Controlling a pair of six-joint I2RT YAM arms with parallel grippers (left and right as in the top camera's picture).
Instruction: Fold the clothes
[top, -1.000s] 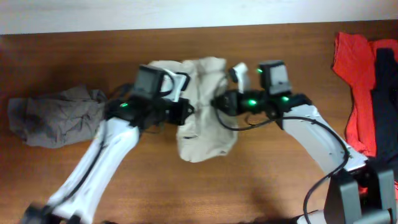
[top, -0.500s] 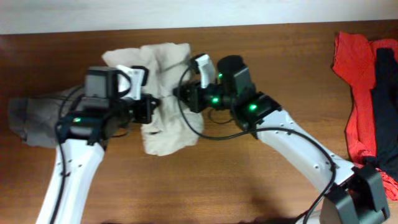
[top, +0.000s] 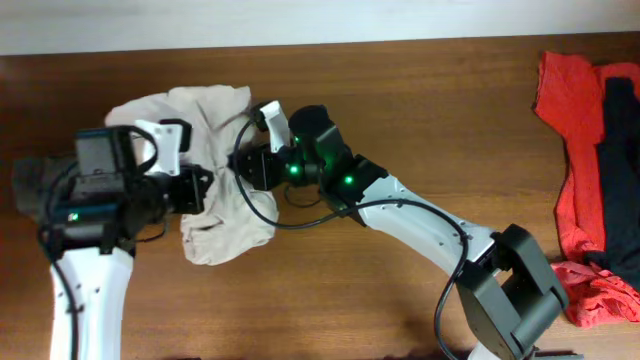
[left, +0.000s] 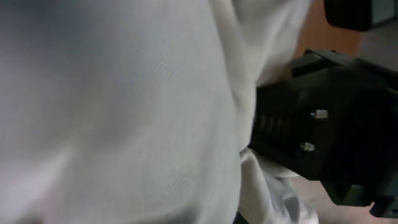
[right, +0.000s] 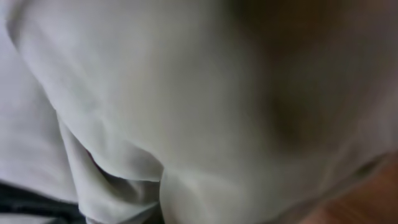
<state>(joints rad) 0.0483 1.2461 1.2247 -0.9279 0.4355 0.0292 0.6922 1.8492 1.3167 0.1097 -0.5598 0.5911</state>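
Wooden table (top: 430, 110): beige shorts (top: 218, 225) are held bunched in the air left of centre, long axis running far-left to near-right. Left gripper (top: 205, 188) and right gripper (top: 243, 166) each clamp the shorts' middle from opposite sides, fingers closed on fabric.

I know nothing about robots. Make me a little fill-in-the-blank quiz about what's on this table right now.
1. Both arms' jaws are shut on the ___ shorts.
2. The red garment lies near the table's ___ edge.
3. The black garment overlaps the ___ one.
4. The gray garment lies partly under the ___ arm.

Missing words: beige; right; red; left.
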